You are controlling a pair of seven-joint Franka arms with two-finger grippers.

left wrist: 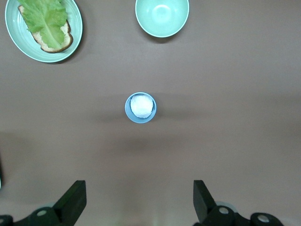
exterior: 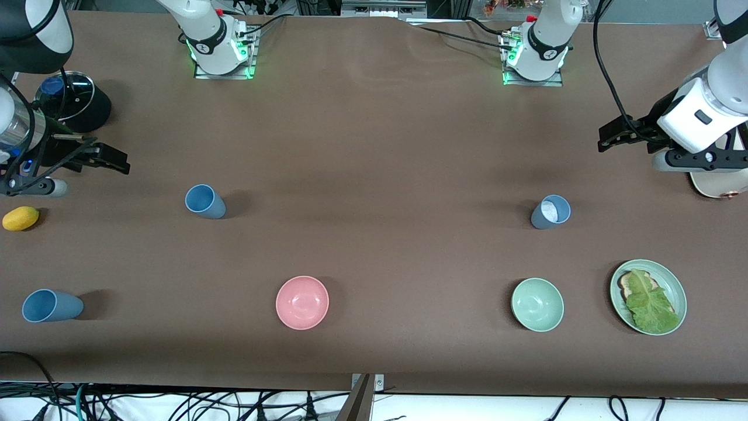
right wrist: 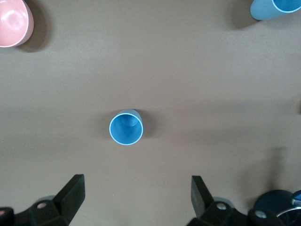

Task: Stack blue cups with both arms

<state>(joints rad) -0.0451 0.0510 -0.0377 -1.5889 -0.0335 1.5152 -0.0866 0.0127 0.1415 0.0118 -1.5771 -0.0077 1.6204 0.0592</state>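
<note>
Three blue cups stand upright on the matte brown table, all small, handleless and tapered. The bright blue cup (exterior: 205,201) sits toward the right arm's end, smooth plastic with a round open mouth and the same vivid blue inside, as the right wrist view (right wrist: 126,127) shows. The grey-blue cup (exterior: 550,212) stands toward the left arm's end; it is duller, and its inside looks whitish (left wrist: 140,108). A third blue cup (exterior: 51,306) stands nearer the front camera, close to the table edge at the right arm's end (right wrist: 275,9).

A glossy pink bowl (exterior: 302,302) and a pale green bowl (exterior: 537,304) sit in the nearer row. Beside the green bowl, a green plate (exterior: 672,283) carries toast under a crinkled lettuce leaf. A yellow lemon (exterior: 20,218) lies at the right arm's end.

The left gripper (exterior: 608,135) hangs over bare table at the left arm's end, its fingers wide apart and holding nothing (left wrist: 139,200). The right gripper (exterior: 114,159) hangs over the table at its own end, fingers likewise spread and empty (right wrist: 137,197).
</note>
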